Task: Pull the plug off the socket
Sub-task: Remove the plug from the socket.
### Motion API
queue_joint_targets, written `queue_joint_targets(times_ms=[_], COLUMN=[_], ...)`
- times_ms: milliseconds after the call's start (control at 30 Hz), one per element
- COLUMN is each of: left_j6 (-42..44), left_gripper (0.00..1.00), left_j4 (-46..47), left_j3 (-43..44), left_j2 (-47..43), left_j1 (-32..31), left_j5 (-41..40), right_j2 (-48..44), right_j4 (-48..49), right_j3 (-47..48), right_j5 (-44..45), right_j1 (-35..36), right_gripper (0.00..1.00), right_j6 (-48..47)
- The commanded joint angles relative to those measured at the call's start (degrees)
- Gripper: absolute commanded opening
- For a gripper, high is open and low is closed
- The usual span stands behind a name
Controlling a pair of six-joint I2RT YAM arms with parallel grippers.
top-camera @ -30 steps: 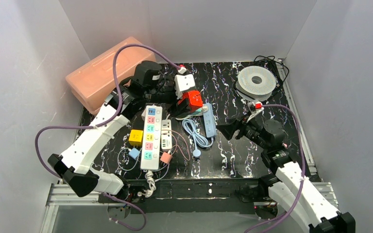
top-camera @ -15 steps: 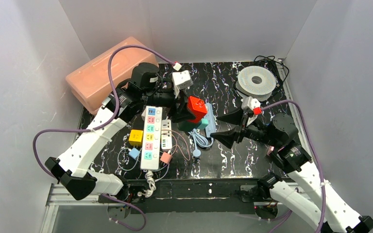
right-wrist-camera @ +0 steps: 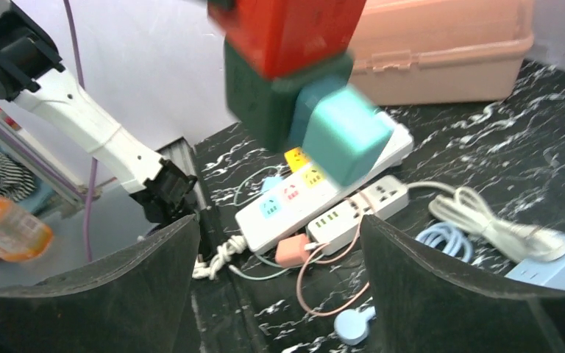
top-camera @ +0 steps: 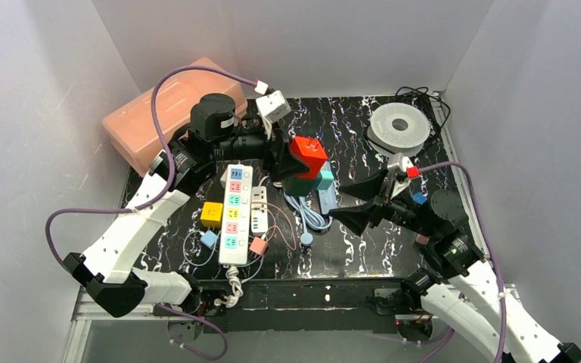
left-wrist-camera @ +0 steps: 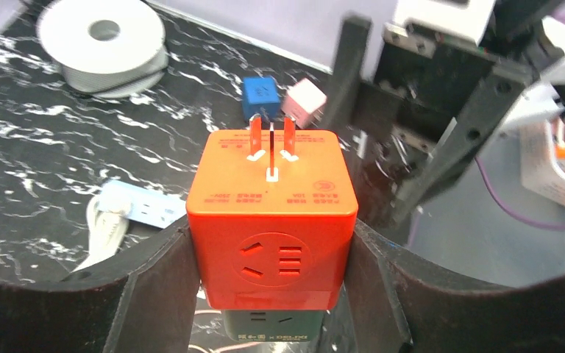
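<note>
With the left pincer [left-wrist-camera: 271,275] pinching the red cube [left-wrist-camera: 272,209] above the worktop [top-camera: 367,253], the spread right pincer [right-wrist-camera: 276,228] should close squarely on the teal plug [right-wrist-camera: 343,132] jutting from the green socket cube [right-wrist-camera: 263,103] beneath that red cube, then pull straight out.

I logged clear air between the red cube [top-camera: 306,153] and the spread right gripper [top-camera: 337,202]. The left gripper's [left-wrist-camera: 271,228] fingers [left-wrist-camera: 158,294] blocked the cube's flanks; a blue strip [top-camera: 325,199] and a coiled cable [top-camera: 302,209] lay beneath.

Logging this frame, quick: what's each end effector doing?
Left end effector: closed on the red adapter cube.
Right end effector: open, holding nothing.
</note>
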Motion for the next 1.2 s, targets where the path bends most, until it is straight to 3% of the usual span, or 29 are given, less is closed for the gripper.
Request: queue_joint_targets(times_ms=[0, 133, 233, 367, 633, 800, 1167], left_j6=[-2.7, -4.9, -7.5, -9.6, -11.8, -13.1, -13.7], left_gripper=[0.00, 0.00, 0.00, 0.00, 0.00, 0.00, 0.00], left_j4=[11.1, 10.7, 9.8, 12.2, 13.3, 14.1, 15.5], left_j3=[4.4, 6.1, 6.5, 8.2, 19.3, 20.6, 19.5], left_j2=[-2.3, -0.4, 0.4, 1.7, 7.3, 7.9, 5.6], left_j1=[0.0, 0.0, 0.0, 0.0, -0.1, -0.1, -0.1], left_j5=[-11.0, -25.6, -30.7, -26.9, -24.3, -24.8, -31.2], right_j2=[-3.7, 0.7, 8.1, 19.9, 44.7, 50.3, 48.4], right_j4=[11.6, 28.4, 36.1, 50.4, 87.8, 88.6, 88.6], right_j3=[-7.9, -13.1, -10.6, -5.8, 0.0, 4.8, 8.8], right_j5=[2.0, 1.0, -1.5, -3.8, 3.8, 7.9, 19.1], right_j1=[0.4, 0.4, 0.4, 0.7, 3.6, 5.9, 6.2], right_gripper=[0.88, 0.88, 0.88, 0.89, 0.89, 0.90, 0.90], right_j6=[13.7, 23.7, 26.1, 31.6, 47.5, 45.5, 41.5])
